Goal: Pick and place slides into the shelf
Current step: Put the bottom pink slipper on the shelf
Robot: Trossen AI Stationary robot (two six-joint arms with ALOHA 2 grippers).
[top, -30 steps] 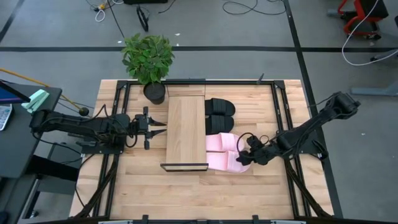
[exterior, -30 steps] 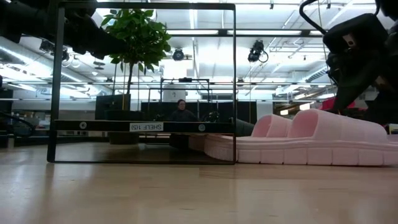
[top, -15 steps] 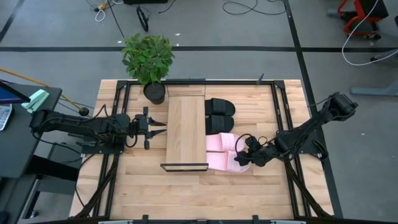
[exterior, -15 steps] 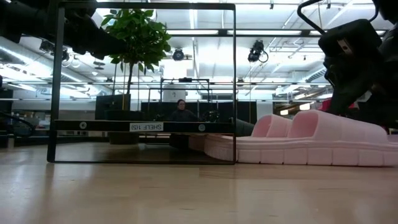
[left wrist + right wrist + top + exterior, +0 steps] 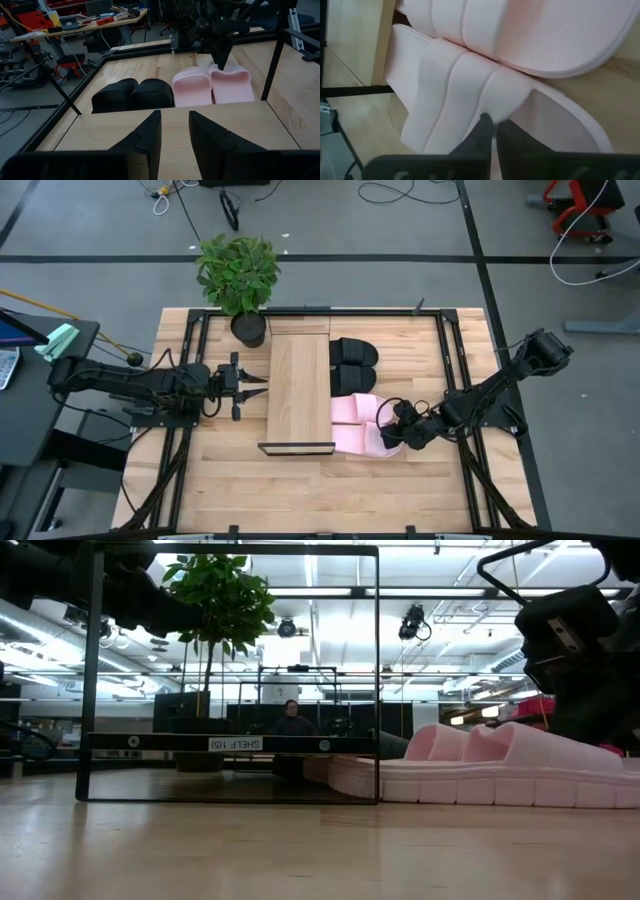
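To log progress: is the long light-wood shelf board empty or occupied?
Empty: the shelf board is bare; black slides and pink slides lie beside it.

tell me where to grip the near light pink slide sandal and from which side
Grip the light pink slide sandal by its strap, coming from the right arm's side. One end lies beside the light-wood shelf board, and the right gripper is already at that strap.

At frame centre we see the shelf; all four slides lie right of it.
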